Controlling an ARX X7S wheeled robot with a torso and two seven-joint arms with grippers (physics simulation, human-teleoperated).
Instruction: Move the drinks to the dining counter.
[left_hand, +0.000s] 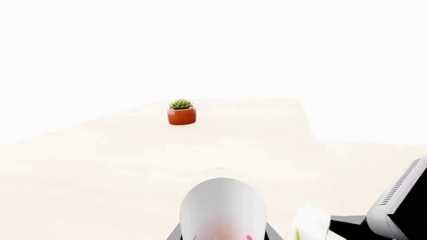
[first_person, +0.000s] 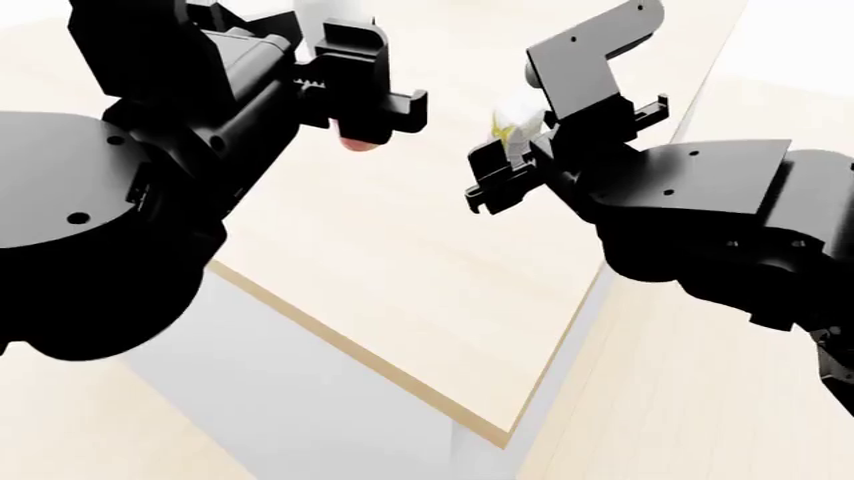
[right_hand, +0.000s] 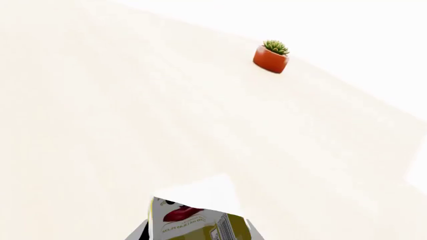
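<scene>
Left tool (first_person: 358, 98): pinching the slim white bottle (left_hand: 223, 210)
Right tool (first_person: 523, 150): pinching the carton (right_hand: 190, 220)
Progress: both held above the desk (first_person: 400, 260), neither set down

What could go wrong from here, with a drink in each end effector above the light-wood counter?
1. The left end effector and right end effector sit close together in the head view, so the slim white bottle and carton could bump during lowering.
2. The arms hide most of both drinks from the head camera, so judging height above the dining counter is hard; an early release might tip them.
</scene>
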